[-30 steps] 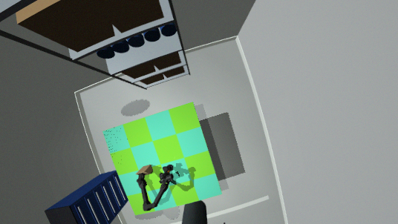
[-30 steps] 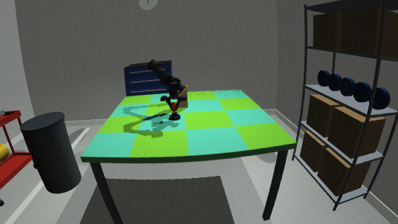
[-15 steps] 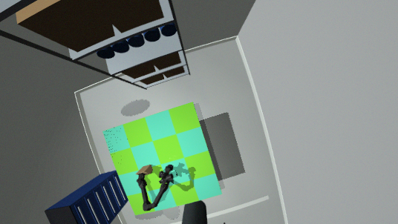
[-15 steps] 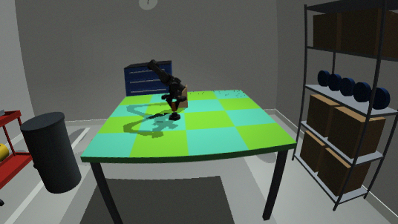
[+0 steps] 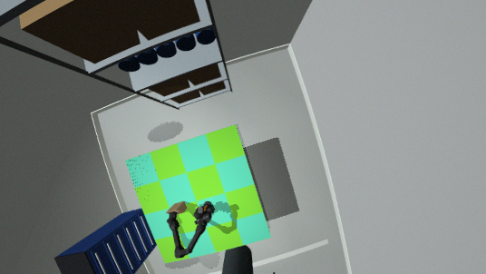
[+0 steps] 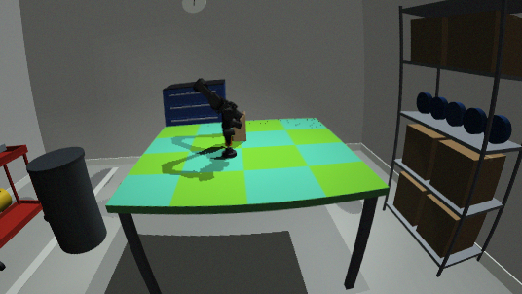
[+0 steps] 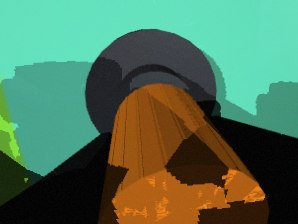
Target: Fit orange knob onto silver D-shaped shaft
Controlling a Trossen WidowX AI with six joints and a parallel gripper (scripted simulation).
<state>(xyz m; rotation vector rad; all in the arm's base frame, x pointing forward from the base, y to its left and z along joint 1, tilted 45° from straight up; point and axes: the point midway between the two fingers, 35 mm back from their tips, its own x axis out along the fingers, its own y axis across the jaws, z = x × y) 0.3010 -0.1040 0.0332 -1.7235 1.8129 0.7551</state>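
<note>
The orange knob point(image 7: 145, 135) is a ribbed cylinder, upright over the dark grey round pedestal point(image 7: 150, 44) point(image 6: 230, 154). My gripper point(image 7: 160, 133) point(image 6: 228, 141) is shut on the knob, with a black finger on each side of it in the wrist view. The knob's lower end covers the near middle part of the pedestal in that view, and a curved dark band on the pedestal shows just beyond it. The silver shaft and the knob's hole are hidden. I cannot tell whether the knob touches the pedestal or how its flat side is turned.
A brown block point(image 5: 177, 207) point(image 6: 241, 128) stands near the arm on the green and turquoise checkered table point(image 5: 222, 145) point(image 6: 282, 185). Shadows of the arm fall across the table. A blue drawer cabinet point(image 5: 113, 245) stands beyond the table's edge.
</note>
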